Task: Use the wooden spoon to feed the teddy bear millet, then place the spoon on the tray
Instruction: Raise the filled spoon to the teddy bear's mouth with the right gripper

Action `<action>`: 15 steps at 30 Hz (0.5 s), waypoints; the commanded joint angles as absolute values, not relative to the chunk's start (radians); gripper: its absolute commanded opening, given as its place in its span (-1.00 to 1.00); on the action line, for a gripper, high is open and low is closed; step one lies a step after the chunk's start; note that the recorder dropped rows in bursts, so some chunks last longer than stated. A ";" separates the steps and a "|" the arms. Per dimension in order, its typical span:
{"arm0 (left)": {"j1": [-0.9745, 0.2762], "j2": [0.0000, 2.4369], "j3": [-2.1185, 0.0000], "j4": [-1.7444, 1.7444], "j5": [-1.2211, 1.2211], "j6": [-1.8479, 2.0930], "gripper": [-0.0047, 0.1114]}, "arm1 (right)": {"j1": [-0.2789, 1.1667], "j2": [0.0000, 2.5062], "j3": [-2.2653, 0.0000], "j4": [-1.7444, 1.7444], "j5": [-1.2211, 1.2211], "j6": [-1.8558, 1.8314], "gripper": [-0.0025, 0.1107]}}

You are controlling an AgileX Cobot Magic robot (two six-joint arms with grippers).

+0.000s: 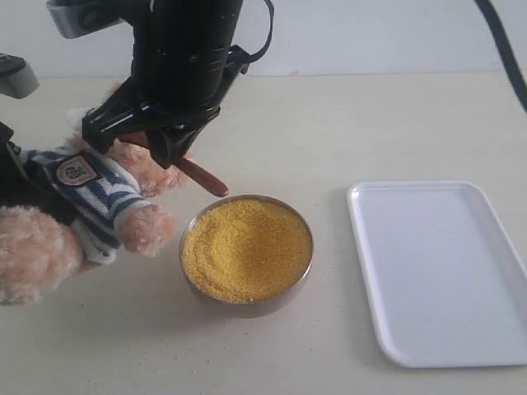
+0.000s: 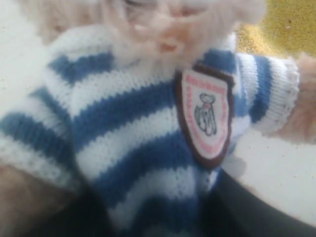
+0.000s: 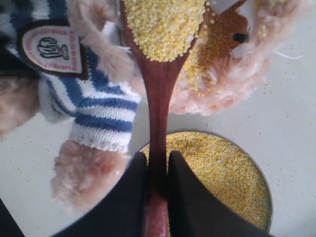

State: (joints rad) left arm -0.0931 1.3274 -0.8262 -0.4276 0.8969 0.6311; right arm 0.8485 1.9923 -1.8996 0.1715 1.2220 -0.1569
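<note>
The teddy bear [image 1: 90,193] leans at the left of the table, its striped shirt [image 2: 128,123] filling the left wrist view. My left gripper [image 2: 148,217] sits around its body, one dark finger [image 2: 256,212] showing beside the shirt. My right gripper [image 3: 158,165] is shut on the handle of the wooden spoon [image 3: 159,98]. The spoon's bowl carries a heap of millet [image 3: 163,24] and lies against the bear's face, where loose grains stick to the fur. The metal bowl [image 1: 247,309] heaped with millet [image 1: 247,247] stands just right of the bear. The white tray [image 1: 445,271] is at the right.
The right arm [image 1: 181,58] hangs over the bear's head and hides most of it in the exterior view. A dark cable [image 1: 502,49] crosses the upper right corner. A few grains lie scattered on the table near the bowl.
</note>
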 commanded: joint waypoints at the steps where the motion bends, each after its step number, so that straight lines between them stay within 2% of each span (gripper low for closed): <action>1: -0.094 1.318 -0.836 -0.449 0.888 0.636 -0.85 | 0.816 1.997 -1.906 0.251 1.221 -0.169 -0.96; 5: -0.094 1.318 -0.836 -0.446 0.888 0.636 -0.85 | 0.736 2.014 -1.906 0.537 1.221 -0.226 -0.96; 15: -0.094 1.318 -0.836 -0.437 0.888 0.636 -0.85 | 0.668 2.025 -1.890 0.691 1.221 -0.228 -0.96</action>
State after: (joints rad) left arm -0.0931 1.3274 -0.8262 -0.4258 0.8969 0.6311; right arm 0.6889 2.0241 -1.9003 0.6466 1.2220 -0.2214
